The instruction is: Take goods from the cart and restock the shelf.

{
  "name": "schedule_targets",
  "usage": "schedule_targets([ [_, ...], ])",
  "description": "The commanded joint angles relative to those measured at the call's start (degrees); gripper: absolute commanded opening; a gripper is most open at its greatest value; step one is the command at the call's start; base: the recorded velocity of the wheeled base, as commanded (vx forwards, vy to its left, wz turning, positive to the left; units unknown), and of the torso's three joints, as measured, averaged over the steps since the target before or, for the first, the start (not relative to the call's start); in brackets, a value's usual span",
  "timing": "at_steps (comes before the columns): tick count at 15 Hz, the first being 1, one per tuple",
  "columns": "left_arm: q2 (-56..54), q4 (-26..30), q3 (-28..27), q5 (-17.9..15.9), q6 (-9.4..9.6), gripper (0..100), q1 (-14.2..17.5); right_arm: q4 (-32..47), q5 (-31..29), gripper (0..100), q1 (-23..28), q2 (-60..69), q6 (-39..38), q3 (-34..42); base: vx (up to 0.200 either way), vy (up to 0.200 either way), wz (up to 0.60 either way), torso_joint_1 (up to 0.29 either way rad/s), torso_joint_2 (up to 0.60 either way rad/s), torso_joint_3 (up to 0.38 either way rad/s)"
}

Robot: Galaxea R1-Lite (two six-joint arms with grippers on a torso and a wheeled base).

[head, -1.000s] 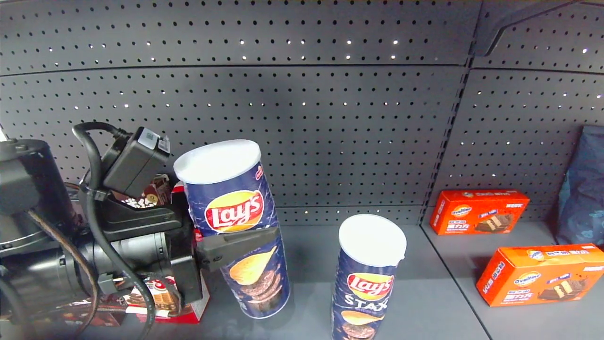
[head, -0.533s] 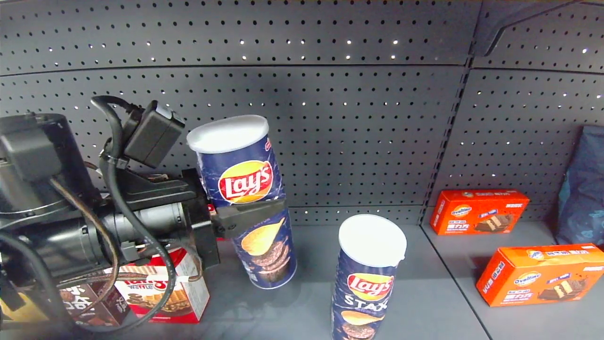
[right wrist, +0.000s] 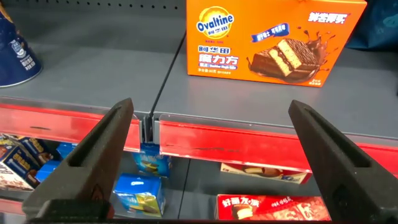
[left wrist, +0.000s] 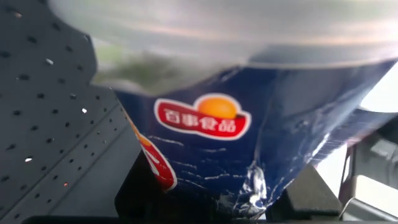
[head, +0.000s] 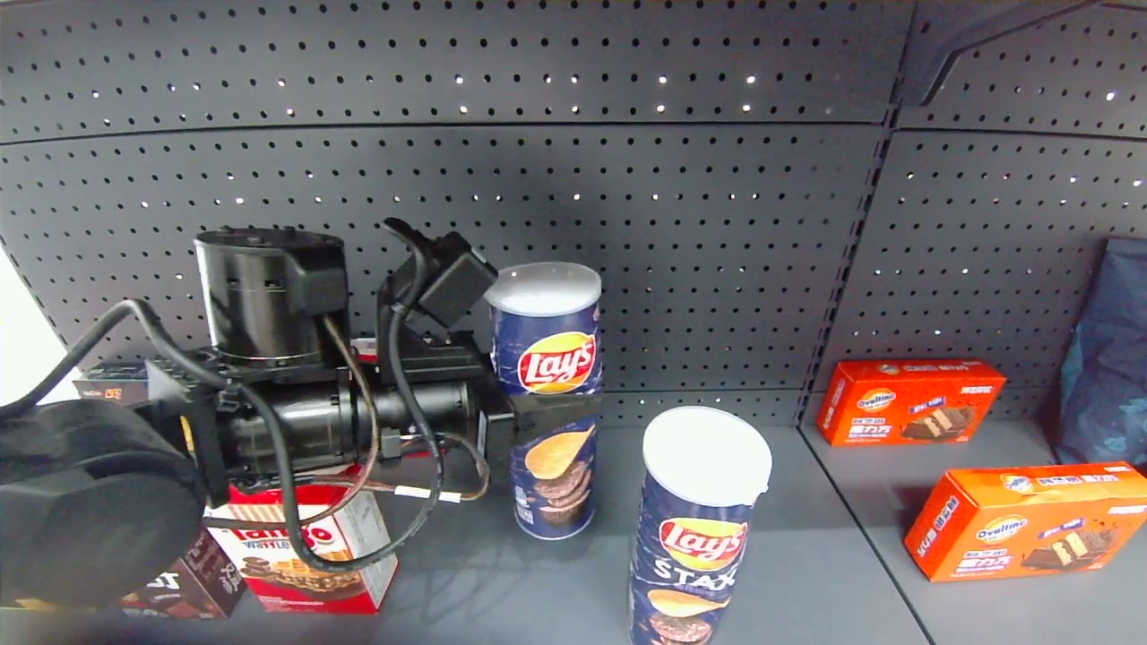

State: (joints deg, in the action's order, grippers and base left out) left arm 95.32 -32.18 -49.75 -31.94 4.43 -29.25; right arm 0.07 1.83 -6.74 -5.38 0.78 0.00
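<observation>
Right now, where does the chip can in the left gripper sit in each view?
Head view: chip can, upright, left of centre, left gripper around its middle.
Left wrist view: close up against the camera.
Right wrist view: a blue can base; cannot tell if it is this one.
Shared landmark: pegboard wall, behind the can in head and left wrist views.

Blue chip can (head: 548, 358), white lid, upright, held in left gripper; twin can (head: 703, 537) stands nearer, front-right.
</observation>
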Motion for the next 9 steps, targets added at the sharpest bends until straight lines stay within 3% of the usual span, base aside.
schedule_targets([
  [1,6.3,1.7,-4.1,0.0,1.38,0,0.3,0.0,0.0,100,0.0,-0.2,0.0,0.0,0.000,0.000,0.00,0.000,0.00,0.000],
  [9,18.1,0.7,-16.1,0.0,1.46,0,0.8,0.0,0.0,100,0.0,-0.2,0.0,0.0,0.000,0.000,0.00,0.000,0.00,0.000],
])
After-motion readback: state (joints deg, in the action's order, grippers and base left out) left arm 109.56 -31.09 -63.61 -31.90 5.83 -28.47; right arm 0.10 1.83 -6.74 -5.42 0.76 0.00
